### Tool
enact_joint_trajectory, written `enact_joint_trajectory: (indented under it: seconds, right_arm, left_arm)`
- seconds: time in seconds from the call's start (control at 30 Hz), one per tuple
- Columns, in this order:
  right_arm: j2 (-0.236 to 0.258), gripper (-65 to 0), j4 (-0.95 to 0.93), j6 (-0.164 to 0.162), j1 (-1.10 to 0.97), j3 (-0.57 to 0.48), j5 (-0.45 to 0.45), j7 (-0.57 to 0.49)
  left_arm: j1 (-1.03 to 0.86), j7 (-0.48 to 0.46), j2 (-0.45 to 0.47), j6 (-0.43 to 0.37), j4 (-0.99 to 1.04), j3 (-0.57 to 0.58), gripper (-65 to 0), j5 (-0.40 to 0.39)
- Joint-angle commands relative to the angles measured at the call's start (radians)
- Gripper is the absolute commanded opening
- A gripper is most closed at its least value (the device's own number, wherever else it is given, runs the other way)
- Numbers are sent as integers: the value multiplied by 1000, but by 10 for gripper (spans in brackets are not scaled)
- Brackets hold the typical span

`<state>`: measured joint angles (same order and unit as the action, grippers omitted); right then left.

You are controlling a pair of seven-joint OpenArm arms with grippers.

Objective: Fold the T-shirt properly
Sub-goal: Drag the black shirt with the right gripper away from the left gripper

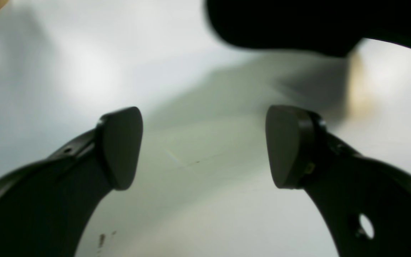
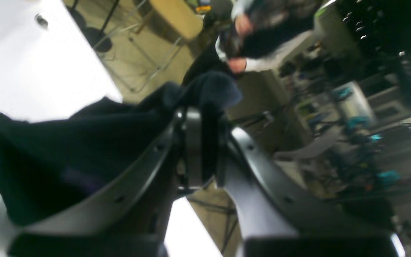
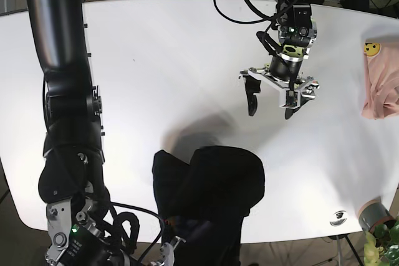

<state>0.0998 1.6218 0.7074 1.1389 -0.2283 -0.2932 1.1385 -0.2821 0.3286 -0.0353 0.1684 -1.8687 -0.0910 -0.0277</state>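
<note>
The black T-shirt point(image 3: 212, 185) hung bunched up above the white counter point(image 3: 143, 79), near the front edge. Part of it hung over that edge. It was not flat. It hung in a dark, lumpy bunch with one flap folded over on top.

The right gripper point(image 2: 202, 150) was up high over the front edge of the counter, on the left side of the base view. In the right wrist view its jaws were pressed tight together, with a fold of the black T-shirt point(image 2: 84, 157) pinched between them. A bit of the dark cloth poked out past the tips. Behind it the room was blurry, and a person point(image 2: 262, 39) in dark and white clothes stood there.

The left gripper point(image 3: 272, 99) hung above the counter, well apart from the T-shirt, farther back and to the right in the base view. Its jaws were spread wide and held nothing. In the left wrist view the two dark pads point(image 1: 120, 146) stood far apart, with only the bare white counter point(image 1: 198, 200) between them. A dark blurry shape filled the top of that view, too fuzzy to name.

A pink cloth point(image 3: 381, 85) with a yellow smiley face lay at the right edge of the counter.
</note>
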Motion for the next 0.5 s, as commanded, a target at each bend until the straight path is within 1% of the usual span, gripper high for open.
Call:
enact_joint_trajectory:
  seconds: [0.0, 0.17, 0.47]
  right_arm:
    - [1, -628, 13, -9, 23, 7, -1, -27]
    - [1, -628, 16, -9, 8, 7, -1, -27]
    - [1, -628, 16, -9, -43, 2, 2, -31]
  left_arm:
    - [10, -24, 1, 1, -16, 15, -137, -8]
    - [10, -24, 1, 1, -12, 38, -137, -8]
    - [40, -24, 1, -2, 77, 58, -137, -8]
